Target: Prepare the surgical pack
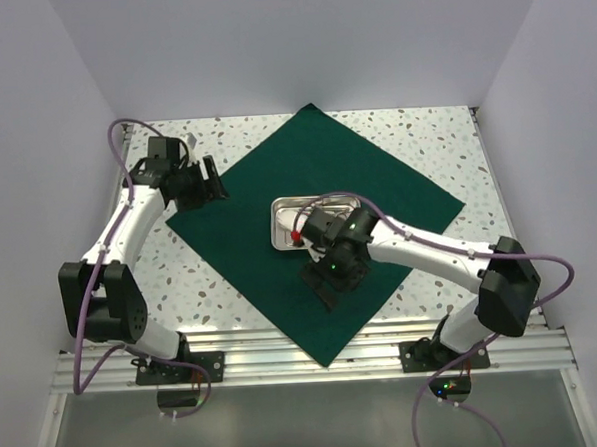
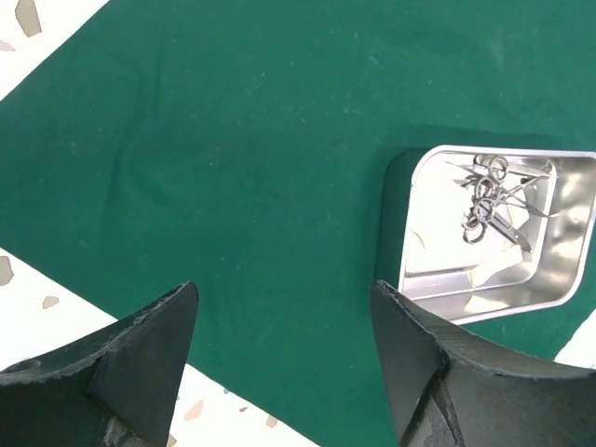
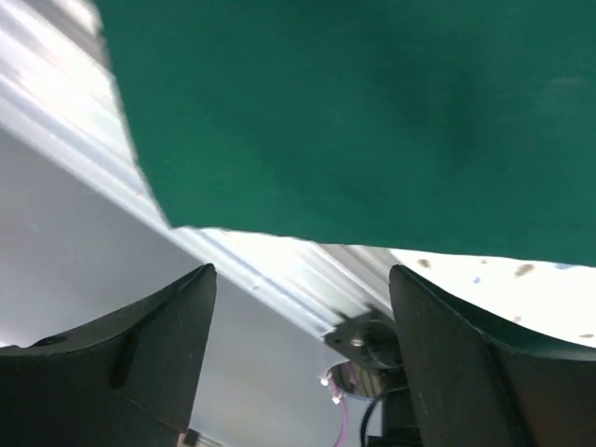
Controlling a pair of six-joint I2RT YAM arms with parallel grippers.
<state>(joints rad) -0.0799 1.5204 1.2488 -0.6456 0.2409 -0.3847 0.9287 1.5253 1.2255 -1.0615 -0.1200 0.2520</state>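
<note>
Across the speckled table (image 1: 424, 137) the dark green drape (image 1: 316, 182) lies spread flat, the small metal tray (image 2: 424, 223) near its middle holding steel scissor-like instruments (image 2: 489, 196). The left gripper (image 2: 284, 286) hovers at the drape's left corner, jaws apart and empty. The right gripper (image 3: 303, 270) hangs over the drape's near part, just beside the tray, also apart and holding nothing

Speckled white tabletop (image 1: 424, 137), with an aluminium rail (image 1: 265, 355) along its near edge.

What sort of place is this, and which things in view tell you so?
Probably a robot test cell, not an operating room: white walls enclose a speckled table, the left arm and right arm bolt to an aluminium rail, and a green drape carries a metal tray.
</note>
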